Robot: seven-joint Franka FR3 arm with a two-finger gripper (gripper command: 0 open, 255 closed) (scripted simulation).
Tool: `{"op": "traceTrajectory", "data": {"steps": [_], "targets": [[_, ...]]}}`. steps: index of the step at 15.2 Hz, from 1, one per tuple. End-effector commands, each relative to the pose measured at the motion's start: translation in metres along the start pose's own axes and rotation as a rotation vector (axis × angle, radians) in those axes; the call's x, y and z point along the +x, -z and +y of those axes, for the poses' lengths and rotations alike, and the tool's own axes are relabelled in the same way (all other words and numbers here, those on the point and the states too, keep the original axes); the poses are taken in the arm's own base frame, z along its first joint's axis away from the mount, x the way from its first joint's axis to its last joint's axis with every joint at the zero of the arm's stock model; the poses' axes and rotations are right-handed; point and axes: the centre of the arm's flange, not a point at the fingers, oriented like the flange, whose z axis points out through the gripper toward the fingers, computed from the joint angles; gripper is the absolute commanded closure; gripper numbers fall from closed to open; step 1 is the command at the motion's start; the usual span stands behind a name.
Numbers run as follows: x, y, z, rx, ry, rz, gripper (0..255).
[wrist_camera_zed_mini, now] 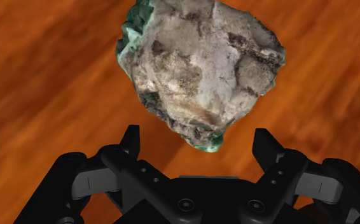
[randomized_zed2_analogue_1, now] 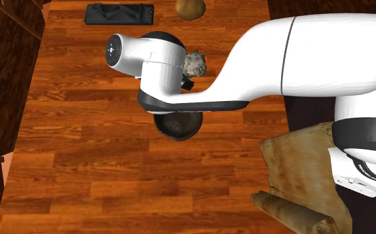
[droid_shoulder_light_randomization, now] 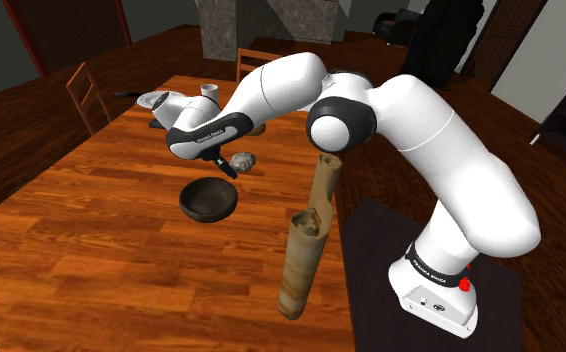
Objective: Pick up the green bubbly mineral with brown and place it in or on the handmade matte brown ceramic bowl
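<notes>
Tool (wrist_camera_zed_mini: 198, 136) jaws apart, over mineral (wrist_camera_zed_mini: 198, 67): lumpy grey-brown mass, green edges.

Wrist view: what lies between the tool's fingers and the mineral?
Nothing but bare wooden table. In the wrist view, the open tool does not touch the grey-green mineral.

free: bare surface (droid_shoulder_light_randomization: 81, 250) all round mineral (wrist_camera_zed_mini: 198, 70) (end effector (wrist_camera_zed_mini: 198, 137) fingers apart, short of it) | bowl (droid_shoulder_light_randomization: 209, 198) near mineral | obstacle: tall brown bundle (droid_shoulder_light_randomization: 303, 265) beside stand (droid_shoulder_light_randomization: 441, 300)
</notes>
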Motion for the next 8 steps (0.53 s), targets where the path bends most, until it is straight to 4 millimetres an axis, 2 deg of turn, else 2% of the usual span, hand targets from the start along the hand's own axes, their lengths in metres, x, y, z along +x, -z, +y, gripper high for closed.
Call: {"op": "traceTrajectory", "data": {"steps": [1, 2, 3, 8], "targets": [[0.0, -0.0002, -0.0001, 0.0, 0.0, 0.0, 0], [0.0, -0.0002, -0.0001, 0.0, 0.0, 0.0, 0], [0.0, -0.0002, -0.0001, 0.0, 0.0, 0.0, 255], [-0.0029, -0.0003, -0.0006, 0.0, 0.0, -0.001, 255]]}}
